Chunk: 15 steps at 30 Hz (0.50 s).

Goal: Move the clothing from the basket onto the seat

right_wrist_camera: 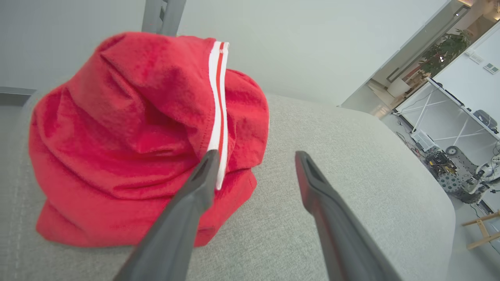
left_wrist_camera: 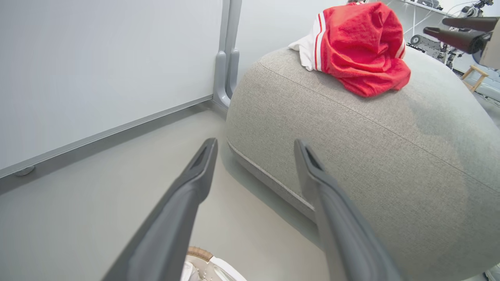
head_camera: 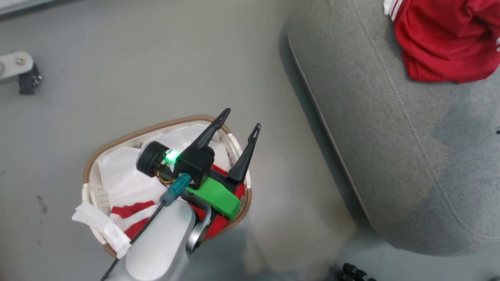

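Firstly, snag risk: right gripper (right_wrist_camera: 256, 154) has one fingertip at the garment's (right_wrist_camera: 129, 148) striped fold, touching or just beside it (cannot tell which). A skewed pull-back could catch the hem and drag the heap towards the seat's (right_wrist_camera: 332, 175) edge.
Liner risk: clothing (head_camera: 131, 210) left in the basket (head_camera: 156, 127) lies on the white liner (head_camera: 125, 171). A deep pinch could gather both and lift the liner or the basket.
View risk: the left forearm hides much of that clothing from the head camera, so a grasp point may be misjudged.
Left gripper (head_camera: 241, 118): above the basket's seat-side rim, fingers aimed towards the seat, jaws wide apart and empty.
Right gripper pose: low over the seat top, jaws wide apart, nothing between them.
Garment: crumpled heap on the seat top, well in from the rounded edge that faces the basket.
Clothing: basket's near end, under the left arm.
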### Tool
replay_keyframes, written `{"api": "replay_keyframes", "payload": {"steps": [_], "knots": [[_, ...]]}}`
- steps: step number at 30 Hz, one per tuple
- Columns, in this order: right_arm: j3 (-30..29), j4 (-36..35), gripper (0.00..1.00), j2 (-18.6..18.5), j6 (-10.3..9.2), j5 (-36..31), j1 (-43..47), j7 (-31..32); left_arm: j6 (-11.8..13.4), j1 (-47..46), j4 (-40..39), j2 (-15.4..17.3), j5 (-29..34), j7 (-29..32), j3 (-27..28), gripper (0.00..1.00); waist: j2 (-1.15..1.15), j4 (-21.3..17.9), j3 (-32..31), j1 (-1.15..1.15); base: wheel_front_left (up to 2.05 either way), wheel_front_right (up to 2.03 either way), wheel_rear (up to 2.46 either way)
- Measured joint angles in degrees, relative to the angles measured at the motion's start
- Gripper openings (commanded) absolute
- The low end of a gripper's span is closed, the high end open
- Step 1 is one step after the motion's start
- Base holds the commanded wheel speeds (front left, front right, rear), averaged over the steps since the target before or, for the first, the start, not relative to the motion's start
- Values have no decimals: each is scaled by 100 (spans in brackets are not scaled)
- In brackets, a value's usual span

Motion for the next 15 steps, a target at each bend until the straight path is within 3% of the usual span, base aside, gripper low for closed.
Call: {"api": "replay_keyframes", "payload": {"steps": [8, 15], "knots": [[654, -236, 100, -58, 0, 245, 1, 0, 0, 427, -118, -207, -218, 0, 569, 100, 0, 285, -738, 0, 0, 0, 0], [1124, -385, 100, 305, 0, 564, 216, -1, 1, 1048, -254, -276, -256, 0, 1467, 100, 0, 649, -1356, 0, 0, 0, 0]]}}
